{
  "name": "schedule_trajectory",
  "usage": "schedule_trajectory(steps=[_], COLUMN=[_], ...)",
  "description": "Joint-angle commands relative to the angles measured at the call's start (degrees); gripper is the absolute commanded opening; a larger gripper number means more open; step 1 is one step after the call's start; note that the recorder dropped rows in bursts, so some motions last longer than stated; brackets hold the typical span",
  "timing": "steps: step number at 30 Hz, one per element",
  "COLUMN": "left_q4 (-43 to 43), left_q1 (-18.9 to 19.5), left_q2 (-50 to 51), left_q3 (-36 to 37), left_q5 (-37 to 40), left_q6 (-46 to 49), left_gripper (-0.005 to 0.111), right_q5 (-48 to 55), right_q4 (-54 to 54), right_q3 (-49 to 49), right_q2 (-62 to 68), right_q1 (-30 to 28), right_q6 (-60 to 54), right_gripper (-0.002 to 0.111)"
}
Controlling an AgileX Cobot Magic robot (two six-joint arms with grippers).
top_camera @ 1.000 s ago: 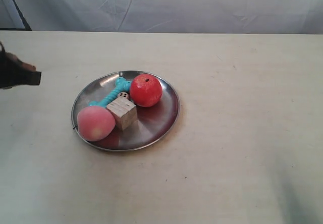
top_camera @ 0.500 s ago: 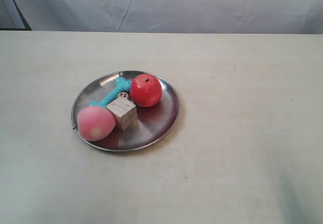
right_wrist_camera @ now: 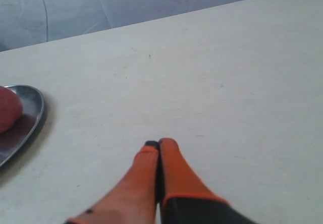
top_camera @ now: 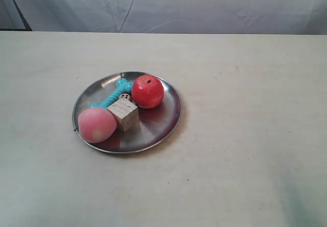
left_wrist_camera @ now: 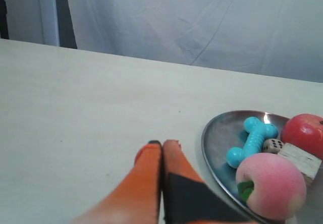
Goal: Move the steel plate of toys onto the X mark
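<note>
Steel plate (top_camera: pixel 168 118) on table (top_camera: pixel 245 84), left of middle in exterior view. On it: teal bone (top_camera: pixel 113 95), red ball (top_camera: pixel 147 91), pink ball (top_camera: pixel 96 125), wooden cube (top_camera: pixel 124 114), die (top_camera: pixel 125 97). Left pincer (left_wrist_camera: pixel 162 144) pressed closed, empty, well away from plate rim, not touching. Right pincer (right_wrist_camera: pixel 158 144) closed, empty, farther from the plate.

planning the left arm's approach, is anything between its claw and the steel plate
Nothing visible does. In the left wrist view, only bare tabletop lies between the shut left claw and the rim of the steel plate.
</note>
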Motion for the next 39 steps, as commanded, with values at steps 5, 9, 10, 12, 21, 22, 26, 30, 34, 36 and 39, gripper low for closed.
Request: schedule_trajectory(steps=[5,9,10,12,21,22,26,30,34,36,39], left_q4=[2.4,4.8,4.8,4.8,4.8,4.8,4.8,4.8,4.8,4.8,4.8], left_q1=[1.7,1.7,1.7,1.7,1.7,1.7,1.7,1.7,1.7,1.7,1.7], left_q2=[-1.7,-1.7,-1.7,-1.7,-1.7,-1.7,-1.7,-1.7,-1.7,-1.7,-1.7], left_q3=[0.2,0.2,0.2,0.2,0.2,0.2,0.2,0.2,0.2,0.2,0.2], left_q5=[-0.5,-0.3,-0.1,-0.1,0.0,0.0,0.0,0.1,0.1,0.1,0.1], left_q6=[-0.5,-0.3,-0.3,-0.3,-0.3,-0.3,-0.3,-0.3,-0.3,-0.3,-0.3], left_gripper=[0.000,0.000,0.000,0.000,0.000,0.000,0.000,0.000,0.000,0.000,0.000], right_q5=[0.2,-0.5,-0.5,-0.5,-0.5,-0.5,-0.5,-0.5,-0.5,-0.5,-0.5], right_q4=[0.1,0.1,0.1,0.1,0.1,0.1,0.1,0.1,0.1,0.1,0.1], right_q3=[0.1,0.1,0.1,0.1,0.1,0.1,0.1,0.1,0.1,0.1,0.1], right_q2=[-0.2,-0.2,-0.2,-0.2,-0.2,-0.2,-0.2,-0.2,-0.2,-0.2,-0.2], right_q1=[-0.2,-0.2,-0.2,-0.2,-0.2,-0.2,-0.2,-0.2,-0.2,-0.2,-0.2], right_q6=[0.0,0.0,0.0,0.0,0.0,0.0,0.0,0.0,0.0,0.0,0.0], right_gripper=[0.000,0.000,0.000,0.000,0.000,0.000,0.000,0.000,0.000,0.000,0.000])
